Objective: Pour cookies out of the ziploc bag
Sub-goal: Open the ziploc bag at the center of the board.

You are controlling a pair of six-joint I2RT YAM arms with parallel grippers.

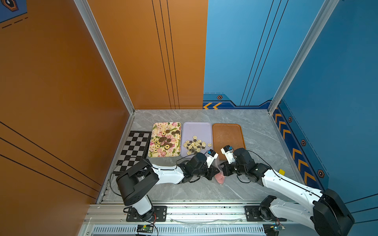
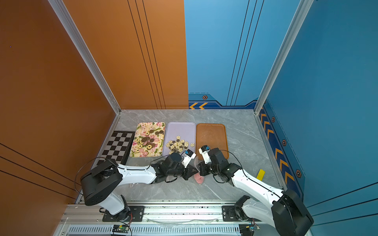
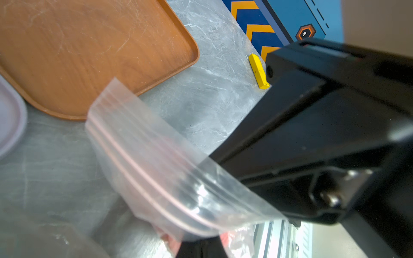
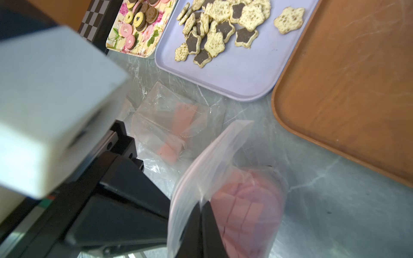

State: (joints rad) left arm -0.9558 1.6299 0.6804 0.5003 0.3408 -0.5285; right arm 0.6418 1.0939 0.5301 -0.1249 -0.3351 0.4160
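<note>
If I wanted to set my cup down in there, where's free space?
The brown tray is bare apart from the right arm over its near corner. Marble table lies open behind the three trays, and between the brown tray and the blue wall. Crowded: the floral tray and purple tray hold cookies, and both arms meet over the ziploc bag.

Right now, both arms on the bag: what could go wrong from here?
1. The left gripper and right gripper have their jaws shut on the thin lip of the ziploc bag; pulling could slip or tear it.
2. The pink cookies sit low in the bag on the table, short of the brown tray; tipping early would likely spill them onto the table.
3. The right wrist hangs over that tray's near corner and may nudge it.
</note>
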